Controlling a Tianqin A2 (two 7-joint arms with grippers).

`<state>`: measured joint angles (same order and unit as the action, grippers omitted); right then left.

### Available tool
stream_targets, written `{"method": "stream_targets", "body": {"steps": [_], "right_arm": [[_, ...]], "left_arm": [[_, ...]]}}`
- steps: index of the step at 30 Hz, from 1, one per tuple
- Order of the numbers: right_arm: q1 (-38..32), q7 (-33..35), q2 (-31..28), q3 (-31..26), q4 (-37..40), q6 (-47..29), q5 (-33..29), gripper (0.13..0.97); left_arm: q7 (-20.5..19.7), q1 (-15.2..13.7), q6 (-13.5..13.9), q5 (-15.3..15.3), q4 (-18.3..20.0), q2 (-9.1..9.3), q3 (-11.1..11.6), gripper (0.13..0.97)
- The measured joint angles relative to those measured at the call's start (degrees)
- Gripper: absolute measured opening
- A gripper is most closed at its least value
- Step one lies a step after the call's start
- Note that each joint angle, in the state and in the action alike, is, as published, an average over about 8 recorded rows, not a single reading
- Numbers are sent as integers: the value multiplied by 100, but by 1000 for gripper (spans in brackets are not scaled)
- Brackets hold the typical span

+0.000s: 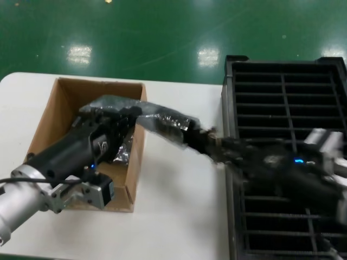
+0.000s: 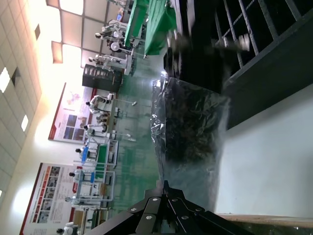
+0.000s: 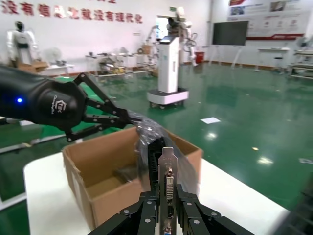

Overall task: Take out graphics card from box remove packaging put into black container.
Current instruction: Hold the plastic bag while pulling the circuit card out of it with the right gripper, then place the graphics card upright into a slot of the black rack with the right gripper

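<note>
While stretched between left gripper (image 1: 142,111), pinching slippery packaging (image 1: 165,122), and right gripper (image 3: 167,203), clamped on stiff, fragile graphics card (image 3: 167,183): best gripped by bracket.

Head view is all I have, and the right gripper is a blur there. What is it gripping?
Observer: The right gripper clamps the graphics card at its silver bracket end, with the bracket upright.
Operator: Packaging off?
Observer: No. The packaging covers the card's far part.
Operator: Left side?
Observer: The left gripper pinches the packaging's far end, above the box.
</note>
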<state>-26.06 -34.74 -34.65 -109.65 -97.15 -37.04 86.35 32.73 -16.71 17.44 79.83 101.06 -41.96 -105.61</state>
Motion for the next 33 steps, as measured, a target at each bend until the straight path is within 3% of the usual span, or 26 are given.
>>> {"method": "stream_targets", "body": {"steps": [8, 14, 27, 33], "right_arm": [[1207, -523, -1045, 976, -1128, 243, 66, 188], [1875, -828, -1511, 1512, -1498, 358, -118, 188], [1995, -908, -1588, 1618, -1547, 374, -198, 188], [1602, -1159, -1486, 1372, -1485, 186, -667, 188]], "left_arm": [[0, 0, 0, 0, 0, 0, 0, 140], [0, 0, 0, 0, 0, 0, 0, 140], [0, 0, 0, 0, 0, 0, 0, 140], [0, 0, 0, 0, 0, 0, 0, 140]]}}
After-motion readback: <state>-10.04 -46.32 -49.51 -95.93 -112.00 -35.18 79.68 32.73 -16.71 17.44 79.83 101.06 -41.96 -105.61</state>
